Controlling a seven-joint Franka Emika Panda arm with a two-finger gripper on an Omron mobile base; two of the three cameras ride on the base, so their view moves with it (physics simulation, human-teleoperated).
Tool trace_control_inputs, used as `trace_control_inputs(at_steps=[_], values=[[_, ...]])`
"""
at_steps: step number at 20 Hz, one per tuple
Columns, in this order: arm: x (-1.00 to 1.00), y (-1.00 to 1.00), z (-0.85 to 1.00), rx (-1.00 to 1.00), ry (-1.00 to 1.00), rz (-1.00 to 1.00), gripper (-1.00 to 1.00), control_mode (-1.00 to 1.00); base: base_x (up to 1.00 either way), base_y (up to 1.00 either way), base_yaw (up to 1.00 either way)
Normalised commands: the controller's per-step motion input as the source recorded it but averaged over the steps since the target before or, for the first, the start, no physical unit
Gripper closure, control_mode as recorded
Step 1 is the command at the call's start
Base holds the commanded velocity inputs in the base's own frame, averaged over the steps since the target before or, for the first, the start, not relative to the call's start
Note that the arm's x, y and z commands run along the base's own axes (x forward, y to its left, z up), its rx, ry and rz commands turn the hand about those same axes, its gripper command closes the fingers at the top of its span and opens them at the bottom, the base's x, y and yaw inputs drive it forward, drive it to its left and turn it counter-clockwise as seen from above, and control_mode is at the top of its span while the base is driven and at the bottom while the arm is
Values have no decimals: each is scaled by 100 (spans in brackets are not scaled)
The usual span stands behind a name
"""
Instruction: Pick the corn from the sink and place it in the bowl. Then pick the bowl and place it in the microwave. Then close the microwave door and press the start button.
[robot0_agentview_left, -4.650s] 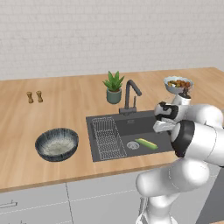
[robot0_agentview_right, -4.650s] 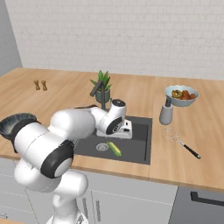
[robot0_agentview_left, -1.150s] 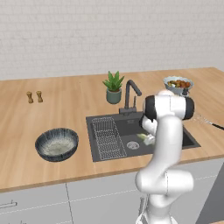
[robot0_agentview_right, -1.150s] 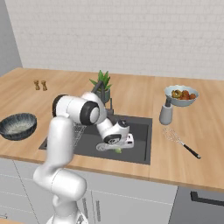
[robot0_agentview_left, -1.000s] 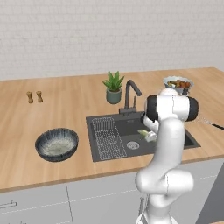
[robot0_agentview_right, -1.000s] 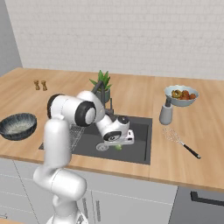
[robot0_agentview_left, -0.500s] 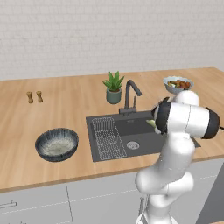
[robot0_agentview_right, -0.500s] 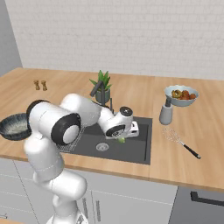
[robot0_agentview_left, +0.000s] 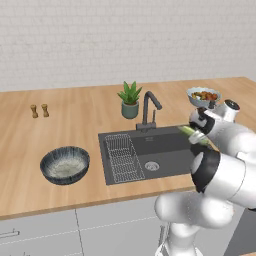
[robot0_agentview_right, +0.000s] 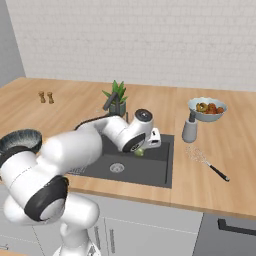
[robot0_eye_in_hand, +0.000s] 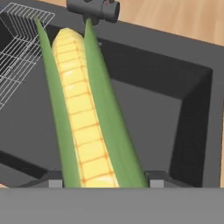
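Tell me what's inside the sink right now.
Inside the sink I see the wire rack on its left and the round drain. The corn is lifted above the basin in the gripper. The arm covers the basin's right part.

The robot arm (robot0_agentview_left: 220, 175) consists of glossy white, rounded link housings joined by dark, near-black bands at the joints. The lower segments are bulbous and thick; the upper links taper toward the wrist. One large joint carries a wide black collar between two white shells. A round white end cap with a dark centre closes the joint nearest the hand in both base views. The hand (robot0_agentview_right: 151, 140) is a compact white block with dark detailing. No cables, screws or lettering can be made out.
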Motion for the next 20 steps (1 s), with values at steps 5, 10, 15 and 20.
trace_control_inputs(at_steps=[5, 10, 15, 20], values=[[-95, 8, 94, 0, -5, 0, 100, -100, 0, 0, 0], [-100, 53, 67, 0, -10, 0, 100, -100, 0, 0, 0], [-83, 93, 62, 0, -12, 1, 100, -100, 0, 0, 0], [-62, 99, 68, 0, -1, 6, 100, -100, 0, 0, 0]])
